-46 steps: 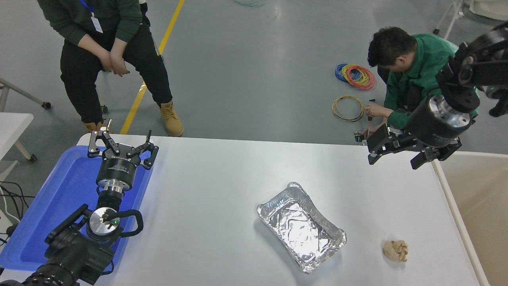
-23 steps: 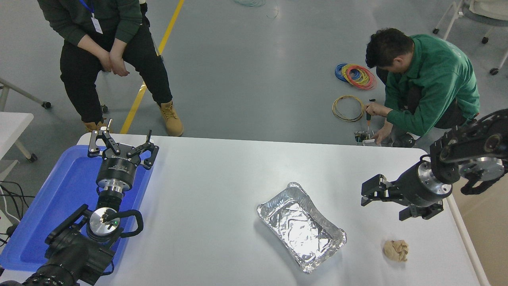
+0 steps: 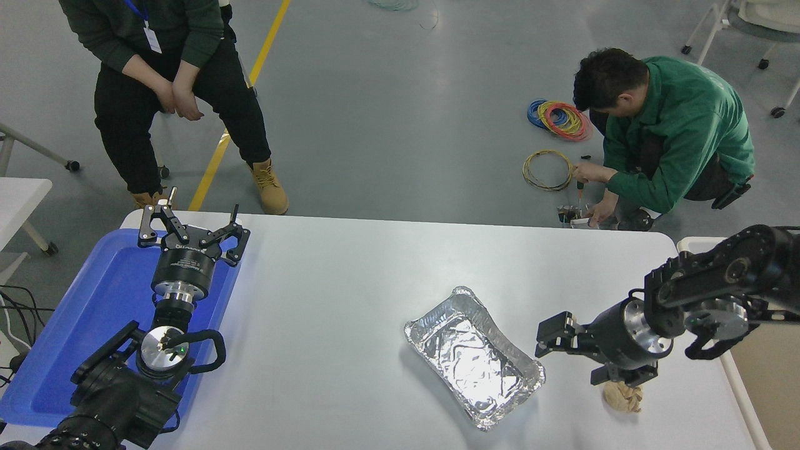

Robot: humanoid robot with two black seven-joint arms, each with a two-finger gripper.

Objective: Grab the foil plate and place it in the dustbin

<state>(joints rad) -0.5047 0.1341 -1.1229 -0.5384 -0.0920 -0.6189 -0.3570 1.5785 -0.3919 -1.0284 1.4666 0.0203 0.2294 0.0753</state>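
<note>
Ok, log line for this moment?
right gripper: open, beside foil plate | plate: on table, ungrasped | left gripper: parked over blue tray

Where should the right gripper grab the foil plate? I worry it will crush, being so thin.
Best guess: the rolled rim of the foil plate at its near right corner, approached from the right, where the right gripper already hangs. The rim looks like the stiffest part; the tray lies flat and skewed, so one finger would go inside and one outside the wall.
</note>
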